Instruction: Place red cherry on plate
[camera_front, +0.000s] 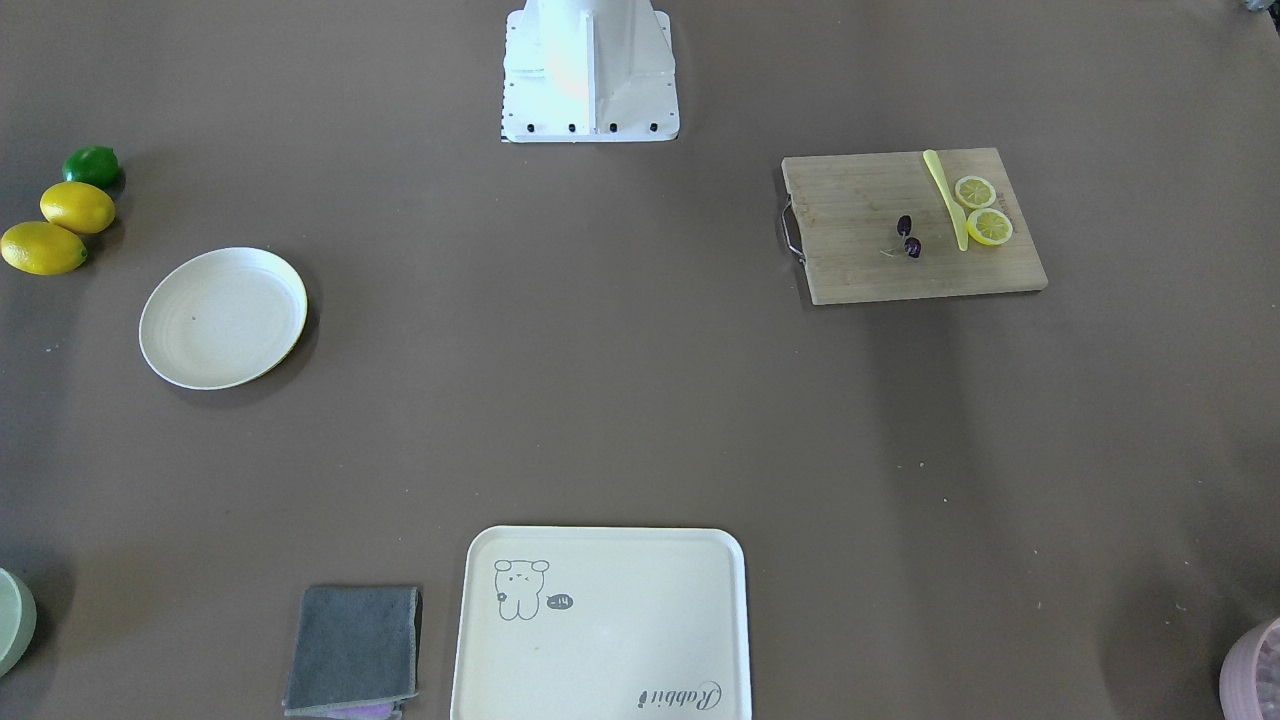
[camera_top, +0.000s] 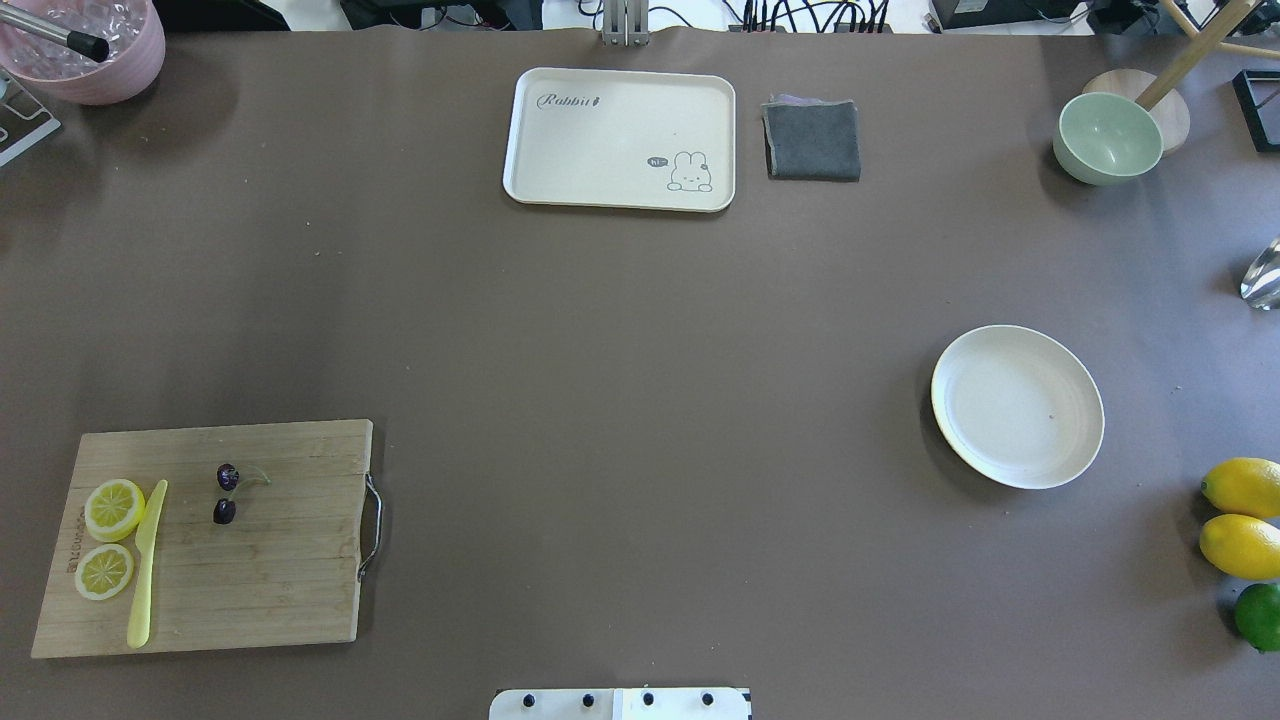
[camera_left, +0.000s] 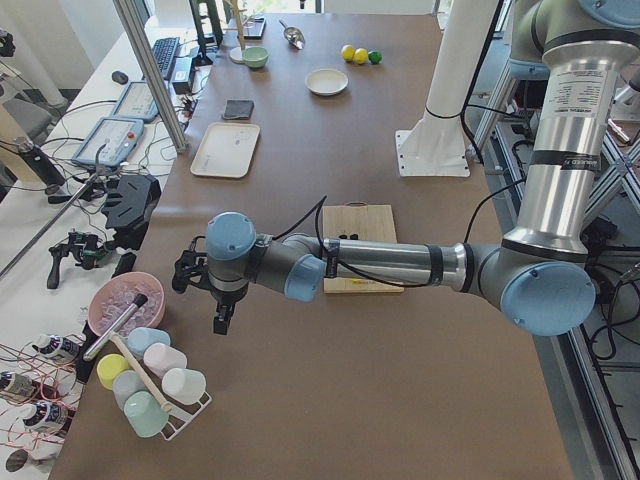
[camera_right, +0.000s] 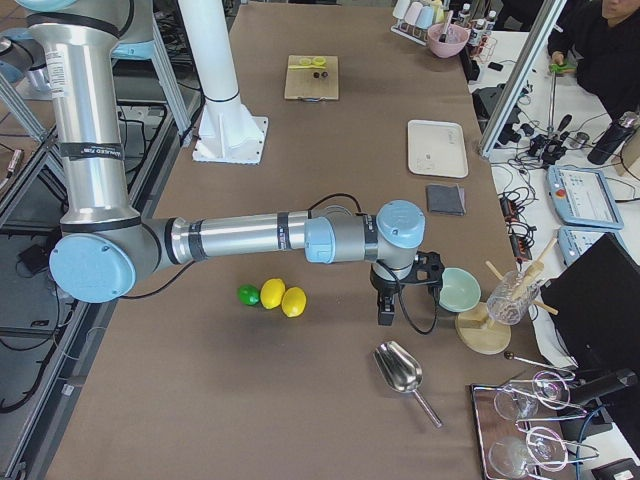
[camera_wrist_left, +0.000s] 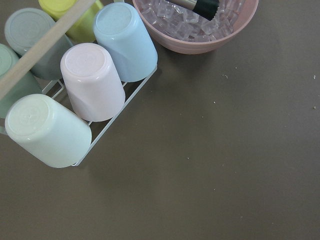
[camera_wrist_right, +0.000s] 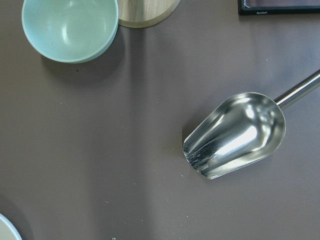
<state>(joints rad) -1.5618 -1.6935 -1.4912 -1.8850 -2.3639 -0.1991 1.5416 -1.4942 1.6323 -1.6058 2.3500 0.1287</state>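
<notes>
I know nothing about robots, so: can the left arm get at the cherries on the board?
Probably yes: the red cherry lies uncovered on the cutting board, on that arm's side, apart from the knife. The left end effector hovers beyond the board.

Table cover (camera_top: 640, 400) matt brown, paper-like. Cutting board (camera_top: 260, 570) made of bare, grained wood. Scoop (camera_wrist_right: 235, 135) polished, mirror-bright metal. Folded cloth (camera_top: 812, 140) grey, napped. Plate (camera_top: 1000, 400) smooth, matt cream. Red cherry (camera_top: 228, 476) glossy-skinned. Cups (camera_wrist_left: 95, 80) smooth pastel plastic.
</notes>
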